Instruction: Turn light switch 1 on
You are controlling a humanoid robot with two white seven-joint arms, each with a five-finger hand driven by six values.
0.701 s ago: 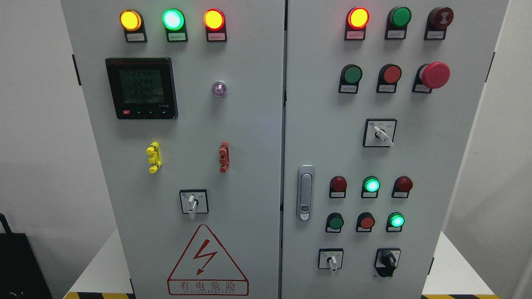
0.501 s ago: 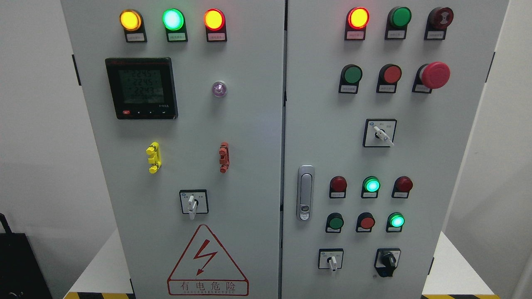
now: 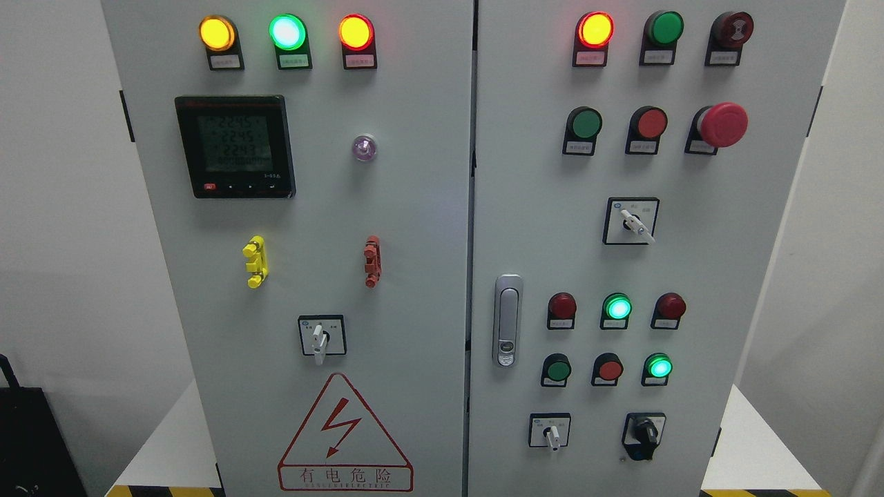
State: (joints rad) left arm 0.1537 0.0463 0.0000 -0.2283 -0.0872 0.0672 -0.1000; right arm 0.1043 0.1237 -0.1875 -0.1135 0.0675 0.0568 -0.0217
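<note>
Fingers: state cannot be told, neither hand being in view. Which control is light switch 1 cannot be told; white-handled selector switches [image 3: 318, 338] sit on both cabinet [image 3: 414, 207] doors.

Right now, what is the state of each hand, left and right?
Left hand: not in view, so its state cannot be told.
Right hand: not in view either; only the control cabinet shows.

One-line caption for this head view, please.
Two-door grey control cabinet with lit indicator lamps, meter and selector switches; no robot hand in view.
</note>
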